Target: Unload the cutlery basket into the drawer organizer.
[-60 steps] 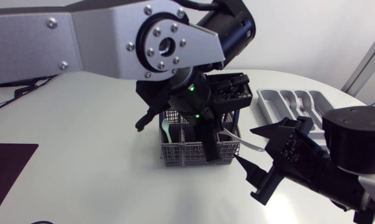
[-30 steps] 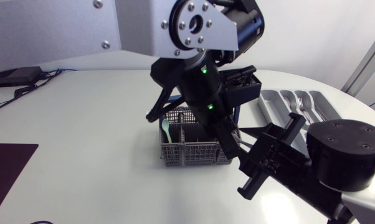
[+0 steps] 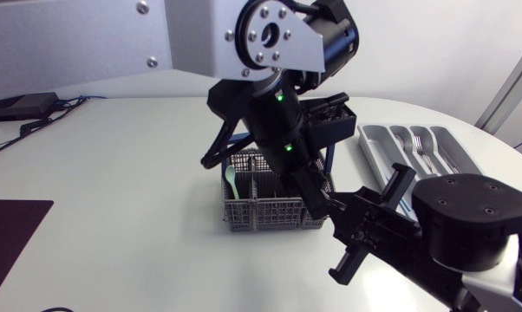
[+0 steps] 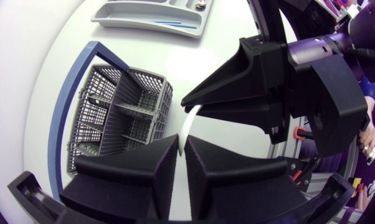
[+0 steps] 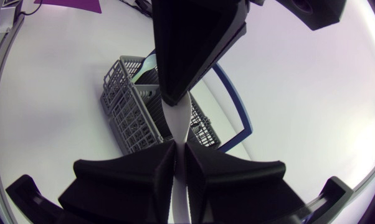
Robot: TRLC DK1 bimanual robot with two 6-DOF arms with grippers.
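Now that the right gripper point(image 5: 180, 149) has moved in, it and the left gripper point(image 4: 181, 147) both pinch the white utensil point(image 4: 189, 124), seemingly, over the basket's point(image 3: 244, 212) right edge: a handover toward the far-right organizer point(image 3: 374, 147).

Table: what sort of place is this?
Likely a robotics lab, not a kitchen: left arm and right arm at a white table, both gripping one utensil, with a basket and organizer staged.

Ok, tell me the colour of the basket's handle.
Blue; the handle shows best in the left wrist view.
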